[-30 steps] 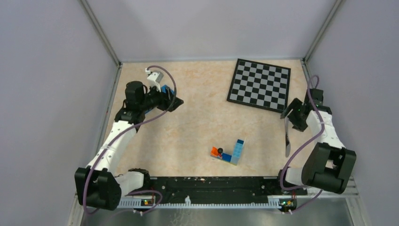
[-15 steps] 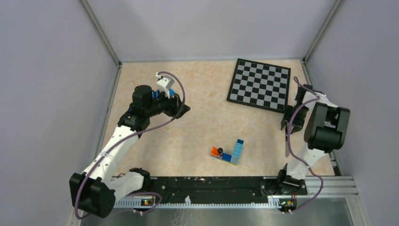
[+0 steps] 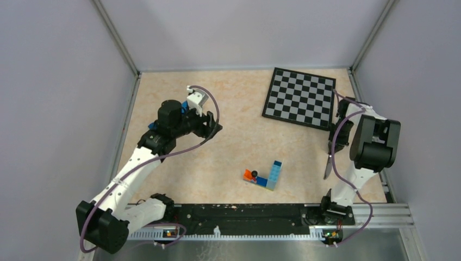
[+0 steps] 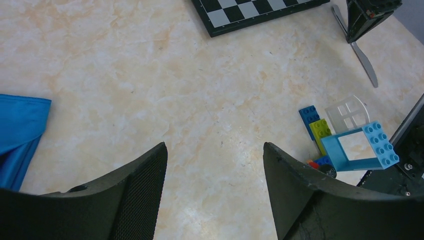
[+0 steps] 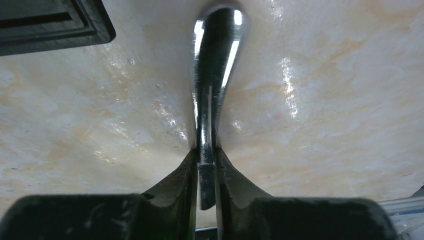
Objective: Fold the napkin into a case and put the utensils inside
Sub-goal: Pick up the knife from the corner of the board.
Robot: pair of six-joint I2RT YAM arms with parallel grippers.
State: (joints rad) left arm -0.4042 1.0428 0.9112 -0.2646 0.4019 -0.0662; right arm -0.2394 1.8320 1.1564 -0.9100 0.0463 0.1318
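**Right gripper [image 5: 205, 161].** Jaws closed on the knife [image 5: 212, 75]. In the right wrist view, both fingers [image 5: 182, 175] press against the narrow metal shaft at lower centre. The wider rounded end of the knife runs up to the top centre of the frame, over the table [image 5: 325, 100]. A corner of the chessboard [image 5: 50, 22] occupies the upper left.

**Knife, top view.** The knife [image 3: 328, 166] lies at the right side of the frame, just below the right gripper [image 3: 333, 145]. It slants down and slightly left from the fingers. It sits below the lower right corner of the chessboard [image 3: 300, 98] and to the right of the toy bricks [image 3: 270, 175], apart from both.

**Left gripper [image 4: 215, 150].** Jaws wide apart, nothing between them. Bare table surface shows in the gap. In the top view the left gripper [image 3: 213, 129] is left of centre.

**Napkin [image 4: 20, 130].** Blue cloth at the left edge of the left wrist view, resting on the table. It lies beside the left finger [image 4: 140, 190] and outside the jaws. There is no contact with that finger.

**Other items, left wrist view.** The toy bricks [image 4: 357, 147] are at lower right, the chessboard [image 4: 250, 10] at the top. The knife [image 4: 362, 60] and right gripper [image 4: 370, 15] are at the upper right.
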